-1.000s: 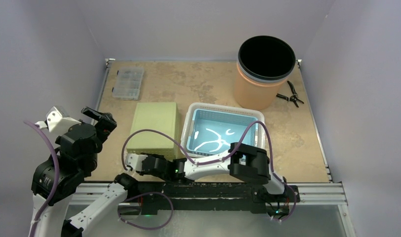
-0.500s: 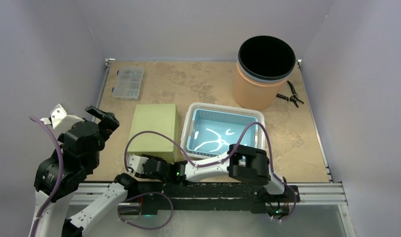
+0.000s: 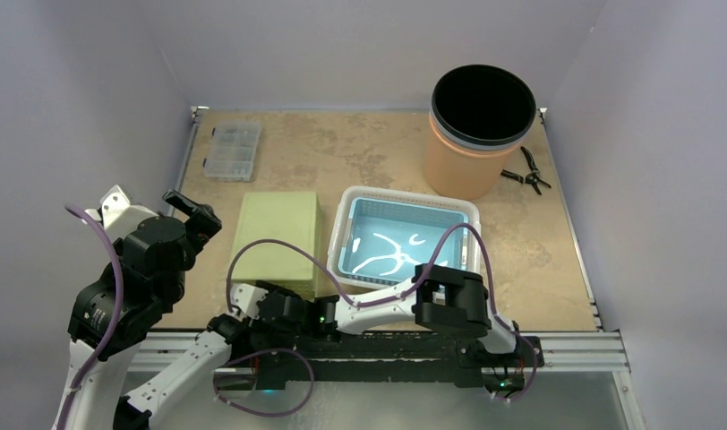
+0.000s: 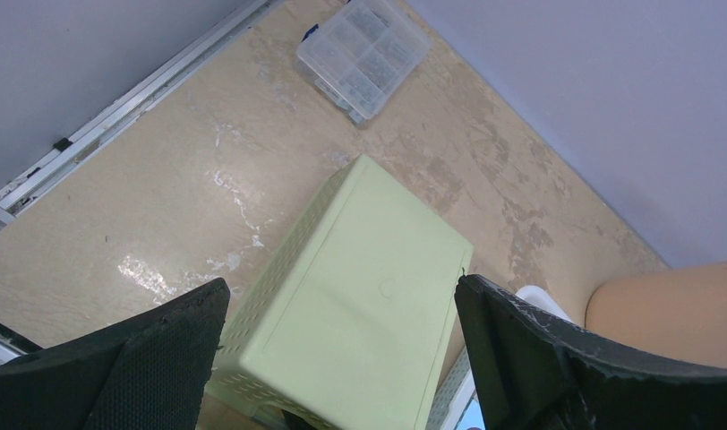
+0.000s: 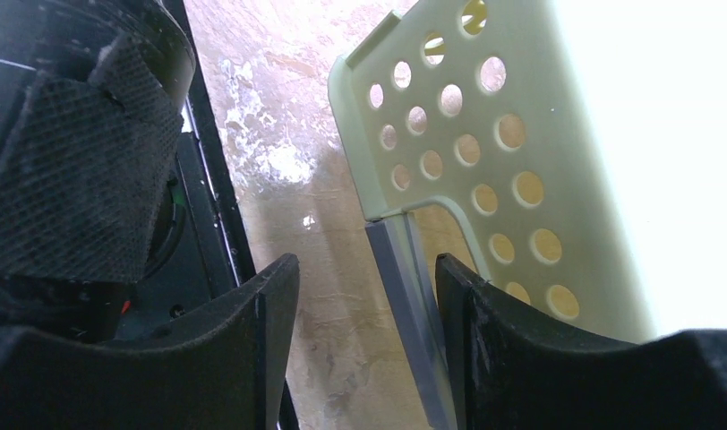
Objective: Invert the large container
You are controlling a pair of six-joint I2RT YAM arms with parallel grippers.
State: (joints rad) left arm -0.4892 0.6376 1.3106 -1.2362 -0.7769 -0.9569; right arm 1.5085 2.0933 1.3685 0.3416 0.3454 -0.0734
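Beside the boxy perforated green crate [image 4: 378, 233], left hand [image 4: 340, 287] gapes wide; right hand [image 5: 367, 269] parted, empty

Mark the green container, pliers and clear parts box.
green container [image 3: 279, 233]: top external view, middle of its flat top face.
pliers [image 3: 529, 175]: top external view, at the pivot.
clear parts box [image 4: 364, 54]: left wrist view, lid centre.

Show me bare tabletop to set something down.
Widest: far middle, between the organizer box and orange bucket. Also right of the white tub, nearer than the pliers. Crowded: near middle, green container and tub side by side.
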